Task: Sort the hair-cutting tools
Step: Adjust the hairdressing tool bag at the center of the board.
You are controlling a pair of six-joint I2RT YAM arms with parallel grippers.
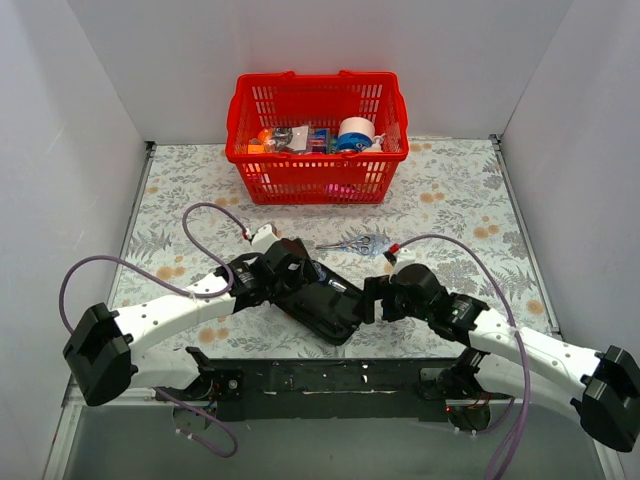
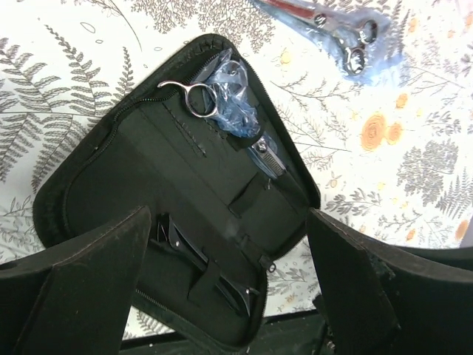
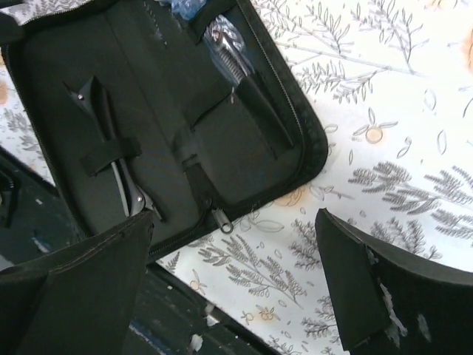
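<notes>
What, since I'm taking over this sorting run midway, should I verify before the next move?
1. Black case lies open: ok.
2. First scissors tucked in its pocket: ok.
3. Black clip under its strap: ok.
4. Second scissors in the case: not ok, it lies on the table between the case and the red basket.
5. Left fingers open, empty: ok.
6. Right fingers open, empty: ok.

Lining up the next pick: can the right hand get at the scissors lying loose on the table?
Probably yes. The scissors lie alone on the table just beyond the open right hand, which hovers over the edge of the flat pouch; nothing stands between.
</notes>
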